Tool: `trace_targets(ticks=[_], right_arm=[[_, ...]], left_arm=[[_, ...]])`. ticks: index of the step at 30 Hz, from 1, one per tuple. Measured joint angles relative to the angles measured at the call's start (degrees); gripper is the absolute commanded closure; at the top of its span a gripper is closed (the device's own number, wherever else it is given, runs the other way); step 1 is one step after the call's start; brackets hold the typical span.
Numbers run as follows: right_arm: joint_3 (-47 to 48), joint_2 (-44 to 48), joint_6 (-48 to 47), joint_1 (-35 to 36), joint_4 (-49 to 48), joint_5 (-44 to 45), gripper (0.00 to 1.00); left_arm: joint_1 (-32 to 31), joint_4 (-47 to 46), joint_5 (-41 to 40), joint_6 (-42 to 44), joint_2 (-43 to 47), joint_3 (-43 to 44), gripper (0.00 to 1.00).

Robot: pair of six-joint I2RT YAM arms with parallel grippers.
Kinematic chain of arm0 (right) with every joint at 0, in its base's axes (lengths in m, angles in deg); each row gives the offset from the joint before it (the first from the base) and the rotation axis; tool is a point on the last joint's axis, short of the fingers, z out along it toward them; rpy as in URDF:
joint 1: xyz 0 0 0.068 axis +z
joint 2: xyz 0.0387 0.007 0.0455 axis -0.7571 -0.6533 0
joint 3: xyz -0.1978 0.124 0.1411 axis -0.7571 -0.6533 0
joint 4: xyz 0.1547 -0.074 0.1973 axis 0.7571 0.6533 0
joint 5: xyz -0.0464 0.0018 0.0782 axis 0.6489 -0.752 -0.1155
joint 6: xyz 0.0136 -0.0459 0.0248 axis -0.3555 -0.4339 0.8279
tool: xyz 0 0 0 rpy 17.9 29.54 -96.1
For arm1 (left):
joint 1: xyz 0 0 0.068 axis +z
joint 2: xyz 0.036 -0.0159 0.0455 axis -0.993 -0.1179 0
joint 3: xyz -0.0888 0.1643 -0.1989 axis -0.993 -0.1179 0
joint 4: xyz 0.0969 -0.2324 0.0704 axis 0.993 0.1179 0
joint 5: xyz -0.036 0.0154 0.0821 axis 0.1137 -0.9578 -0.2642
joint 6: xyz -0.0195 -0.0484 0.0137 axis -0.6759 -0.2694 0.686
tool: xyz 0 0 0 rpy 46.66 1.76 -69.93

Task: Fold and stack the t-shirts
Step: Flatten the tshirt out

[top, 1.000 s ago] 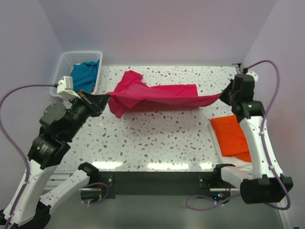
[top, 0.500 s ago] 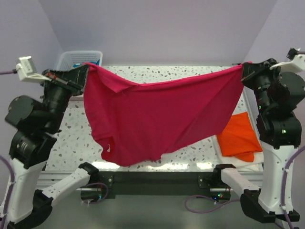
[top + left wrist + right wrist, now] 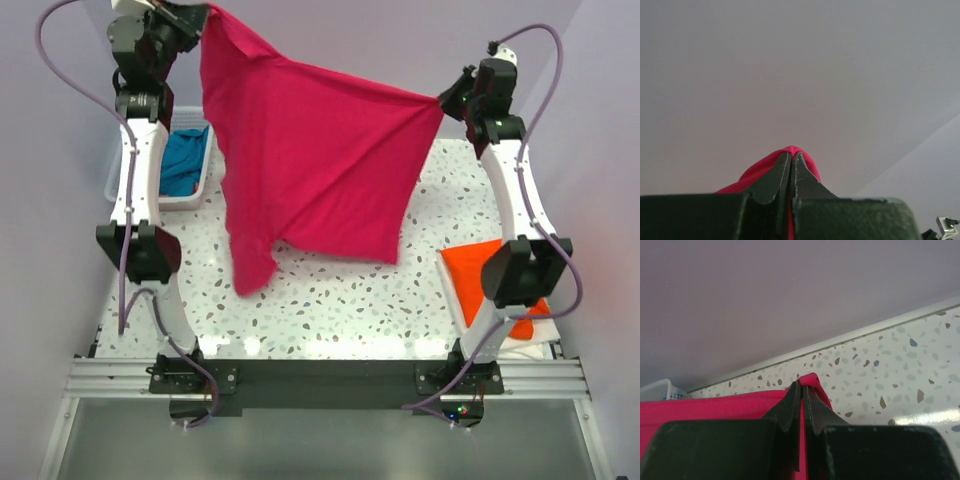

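Observation:
The crimson-pink t-shirt (image 3: pixel 310 160) hangs spread in the air between both arms, its lower end trailing down toward the table at the left. My left gripper (image 3: pixel 205 12) is shut on its upper left corner, high at the back left; the cloth shows between the jaws in the left wrist view (image 3: pixel 791 152). My right gripper (image 3: pixel 442 100) is shut on its right corner, lower, at the back right; the right wrist view shows that corner (image 3: pixel 803 385). The bright orange t-shirt (image 3: pixel 490 285) lies folded at the table's right edge. The teal-blue t-shirt (image 3: pixel 183 160) lies in the basket.
The white lattice basket (image 3: pixel 115 180) stands at the back left of the speckled table (image 3: pixel 330 300). Walls close in the left, back and right sides. A dark rail with the arm bases runs along the near edge.
Both arms have raised and swung toward the back with the crimson-pink shirt, which went from hanging over the front of the table to hanging higher. The left corner now sits higher than the right.

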Motion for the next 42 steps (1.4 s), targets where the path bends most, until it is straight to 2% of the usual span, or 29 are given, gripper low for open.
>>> trace_targets(ticks=[1,3,8,12,17,18,22,24,27,31,36,42], right_arm=[[2.36,-2.21,0.31,0.02,-0.44,-0.35,1.00],[5.92,-4.66,0.81,0.00,-0.83,-1.03,1.00],[8.26,-4.46,1.22,0.02,-4.28,-1.03,1.00],[-0.96,0.70,1.66,-0.09,-8.98,-0.87,1.00],[-19.87,8.44,3.56,-0.28,-11.80,-0.39,1.00],[-21.16,8.90,3.74,-0.37,-11.67,-0.33,1.00],[-35.58,13.31,6.05,-0.76,-11.13,0.46,1.00],[-42.27,15.67,7.04,-0.85,-10.67,0.48,1.00],[-53.66,21.03,8.39,-0.87,-9.05,0.48,1.00],[-65.46,27.98,9.66,-0.94,-7.06,0.17,1.00],[-76.46,34.03,10.54,-1.05,-5.86,-1.29,1.00],[-82.09,42.51,10.93,-1.09,-2.29,-1.49,1.00]], left_arm=[[0.98,-1.46,2.71,-1.88,-5.01,5.46,1.00],[2.29,-4.61,6.69,-5.73,-9.86,8.94,1.00],[5.16,-13.18,13.92,-9.49,-8.26,1.29,1.00],[6.58,-17.29,18.36,-10.34,-2.67,-6.34,1.00],[6.91,-23.45,20.59,-11.34,11.61,-28.22,1.00],[6.86,-23.96,20.63,-11.41,13.81,-31.78,1.00],[6.56,-26.47,19.74,-11.56,27.26,-56.96,1.00],[6.01,-25.53,17.94,-11.47,32.83,-68.76,1.00],[4.44,-18.99,13.77,-11.13,41.44,-84.83,1.00],[1.68,-8.02,7.56,-10.23,58.90,-102.86,1.00],[0.96,3.34,2.34,-9.35,76.59,-114.49,1.00],[0.92,14.82,-0.52,-9.20,88.21,-120.10,0.98]])
